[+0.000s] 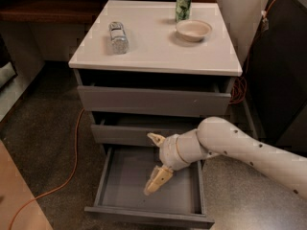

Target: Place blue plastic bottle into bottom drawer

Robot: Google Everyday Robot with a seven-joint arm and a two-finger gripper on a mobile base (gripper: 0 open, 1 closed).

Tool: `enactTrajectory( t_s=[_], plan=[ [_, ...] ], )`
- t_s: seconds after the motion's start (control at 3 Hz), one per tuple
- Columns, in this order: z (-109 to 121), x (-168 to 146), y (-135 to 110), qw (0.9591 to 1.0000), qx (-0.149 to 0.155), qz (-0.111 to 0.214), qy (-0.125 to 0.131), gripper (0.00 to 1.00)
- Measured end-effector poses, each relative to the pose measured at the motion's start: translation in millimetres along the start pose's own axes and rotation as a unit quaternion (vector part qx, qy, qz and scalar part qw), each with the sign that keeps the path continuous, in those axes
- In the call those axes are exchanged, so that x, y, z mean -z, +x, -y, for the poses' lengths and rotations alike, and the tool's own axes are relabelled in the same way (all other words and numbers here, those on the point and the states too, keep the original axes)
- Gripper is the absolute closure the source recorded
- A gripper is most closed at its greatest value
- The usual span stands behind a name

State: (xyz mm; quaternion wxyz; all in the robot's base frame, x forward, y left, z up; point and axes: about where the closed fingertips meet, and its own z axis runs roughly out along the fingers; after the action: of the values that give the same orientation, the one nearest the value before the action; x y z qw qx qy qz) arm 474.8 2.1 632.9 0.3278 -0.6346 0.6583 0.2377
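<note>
Jaws spread wide over the open bottom drawer (120,188); blue plastic bottle (118,37) flat on cabinet top (153,49).

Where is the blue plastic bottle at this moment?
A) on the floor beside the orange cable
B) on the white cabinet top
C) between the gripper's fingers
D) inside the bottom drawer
B: the blue plastic bottle rests on the white cabinet top, while the gripper is open and empty above the pulled-out bottom drawer.
</note>
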Motion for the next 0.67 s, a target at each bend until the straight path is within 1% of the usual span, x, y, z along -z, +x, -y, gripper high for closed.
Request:
enactTrajectory(
  t_s=[0.33,0.67],
  plan=[
    [15,22,-39,0.9998,-0.021,-0.002,-0.005,0.0],
    [41,38,-77,0.9987,-0.046,-0.022,0.002,0.0]
  ],
)
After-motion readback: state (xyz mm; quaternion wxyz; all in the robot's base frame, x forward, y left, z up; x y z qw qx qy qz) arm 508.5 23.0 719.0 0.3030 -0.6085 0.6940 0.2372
